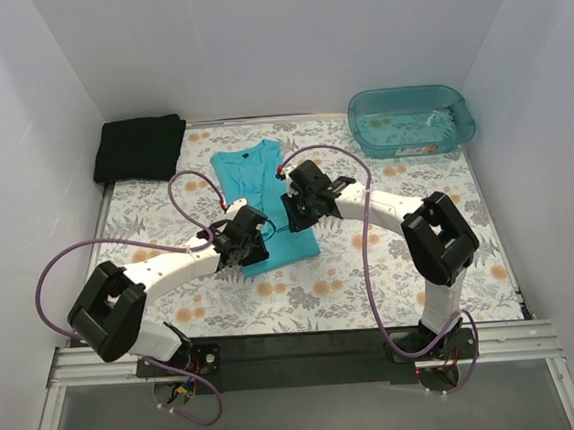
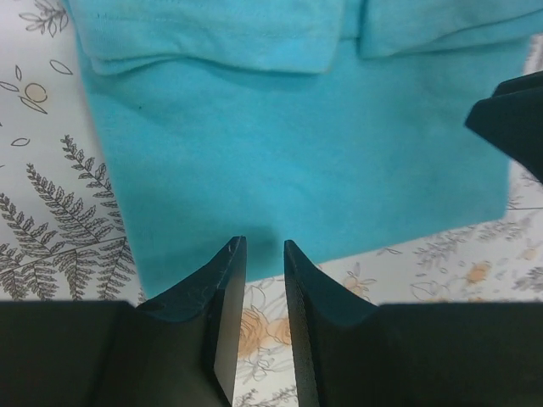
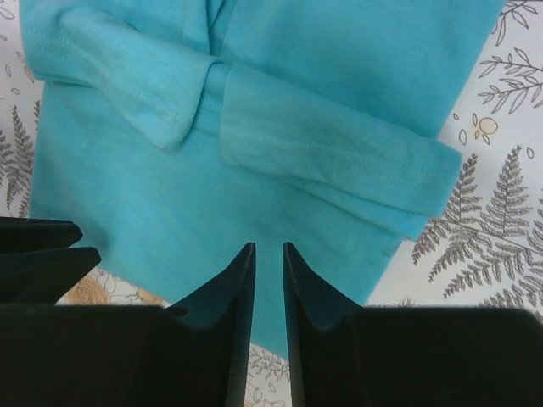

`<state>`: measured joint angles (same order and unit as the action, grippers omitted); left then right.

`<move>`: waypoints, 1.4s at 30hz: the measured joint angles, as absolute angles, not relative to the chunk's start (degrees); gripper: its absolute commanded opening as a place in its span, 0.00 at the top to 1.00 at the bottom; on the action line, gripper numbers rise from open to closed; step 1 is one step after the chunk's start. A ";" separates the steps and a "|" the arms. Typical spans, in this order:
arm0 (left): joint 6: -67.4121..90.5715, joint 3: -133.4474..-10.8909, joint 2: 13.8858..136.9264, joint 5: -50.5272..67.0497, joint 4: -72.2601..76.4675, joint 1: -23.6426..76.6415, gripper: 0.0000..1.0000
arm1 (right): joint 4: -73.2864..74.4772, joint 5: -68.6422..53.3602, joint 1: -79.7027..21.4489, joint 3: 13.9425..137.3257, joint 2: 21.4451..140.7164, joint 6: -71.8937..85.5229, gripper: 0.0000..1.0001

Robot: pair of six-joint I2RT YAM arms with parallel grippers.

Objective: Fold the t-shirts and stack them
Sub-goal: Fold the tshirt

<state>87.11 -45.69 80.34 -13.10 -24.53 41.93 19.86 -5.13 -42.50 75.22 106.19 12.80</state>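
left gripper point(image 2: 265, 246) and right gripper point(image 3: 269, 248): each is holding its fingers slightly parted, pinching nothing, at the near hem of the turquoise t-shirt point(image 1: 256, 183), which is lying sleeves-folded mid-table on a floral tablecloth point(image 1: 310, 296). black t-shirt point(image 1: 139, 148) is sitting folded far left; teal tub point(image 1: 411, 93) far right. white walls point(image 1: 259, 43) are enclosing all. arms are hiding part of the hem from above.
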 measured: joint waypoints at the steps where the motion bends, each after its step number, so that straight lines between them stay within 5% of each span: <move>1: 87.44 -45.25 81.47 -12.99 -24.16 42.00 0.76 | 19.05 -5.34 -42.50 75.11 106.76 13.10 0.78; 22: 90.17 -40.82 84.51 -10.57 -17.54 42.13 0.77 | 13.80 -4.91 -42.41 77.95 114.85 13.41 0.80; 42: 91.85 -37.98 81.97 -9.93 -15.20 42.13 0.75 | 13.30 -0.08 -36.93 100.31 124.99 9.69 0.72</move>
